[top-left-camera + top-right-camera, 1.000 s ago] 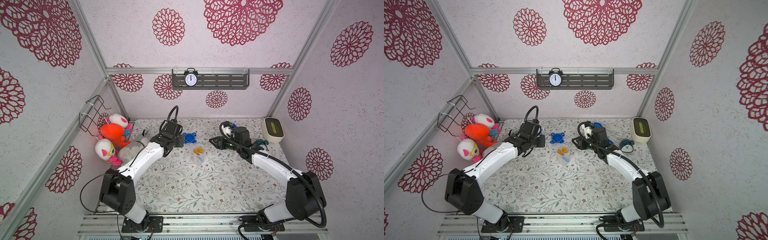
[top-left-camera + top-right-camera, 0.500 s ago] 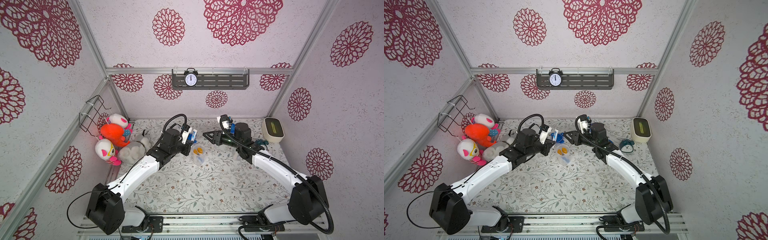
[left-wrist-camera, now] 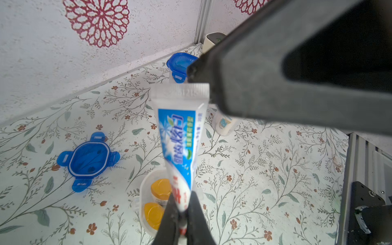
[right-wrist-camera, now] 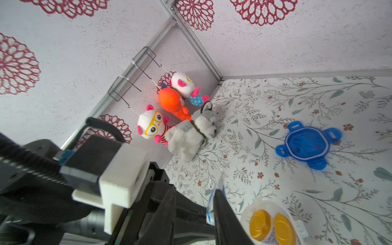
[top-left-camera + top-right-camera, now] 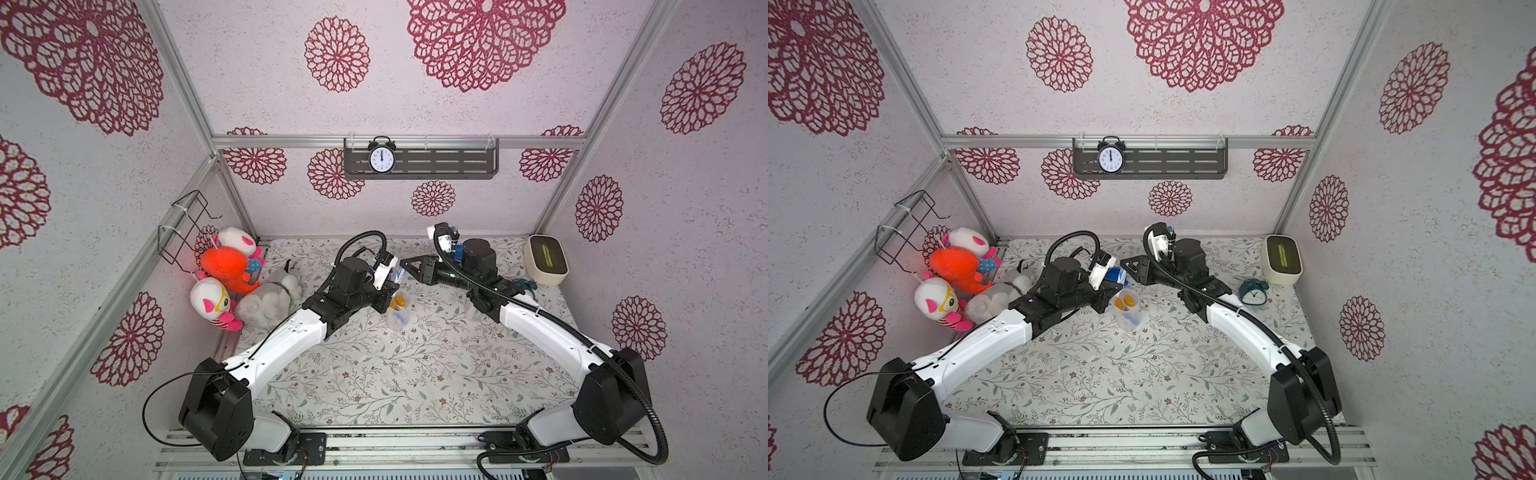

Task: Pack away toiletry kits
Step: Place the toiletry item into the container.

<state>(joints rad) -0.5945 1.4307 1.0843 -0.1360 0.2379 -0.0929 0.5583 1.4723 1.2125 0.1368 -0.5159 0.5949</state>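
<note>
Floral table (image 3: pixel 275 180): left pincer (image 3: pixel 182 204) pinching toothpaste tube (image 3: pixel 180 137); right pincer (image 5: pixel 408 266) unclear.

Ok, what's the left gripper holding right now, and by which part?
The left gripper is shut on the toothpaste tube, pinching its narrow end, opposite the flat crimped seal.

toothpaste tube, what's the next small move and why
Probably close the right gripper on the crimped end of the toothpaste tube: its finger sits beside that end, while the left gripper pinches the cap end near the open jar.
</note>
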